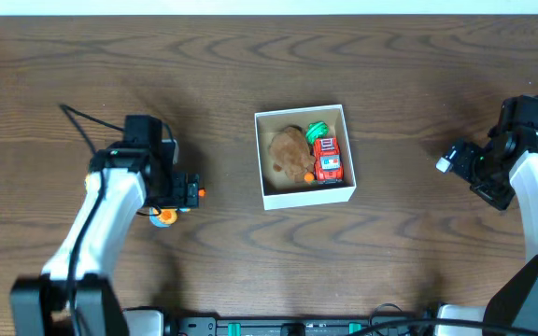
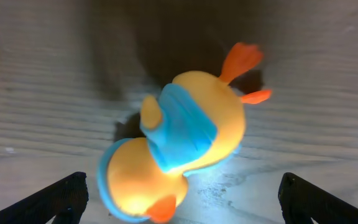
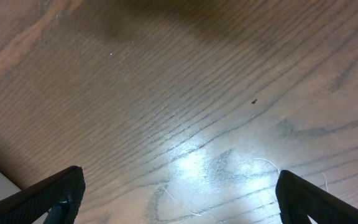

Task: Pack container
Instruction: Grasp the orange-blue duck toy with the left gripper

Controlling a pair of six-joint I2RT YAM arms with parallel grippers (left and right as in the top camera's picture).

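Observation:
The container (image 1: 306, 194) is a small white box with a tan inside at the table's middle. It holds a brown plush toy (image 1: 288, 155), a red toy truck (image 1: 328, 160) and a green toy (image 1: 318, 129). A yellow duck toy with a blue vest and orange beak (image 2: 173, 149) lies on the table under my left gripper (image 2: 182, 202); it also shows in the overhead view (image 1: 163, 217). The left gripper is open, its fingers wide on either side of the duck. My right gripper (image 3: 179, 196) is open and empty over bare wood at the far right (image 1: 479, 168).
The wooden table (image 1: 390, 261) has a light strip along its far edge (image 1: 269, 7). Cables (image 1: 82, 121) trail from the left arm. Equipment sits at the table's front edge (image 1: 288, 327).

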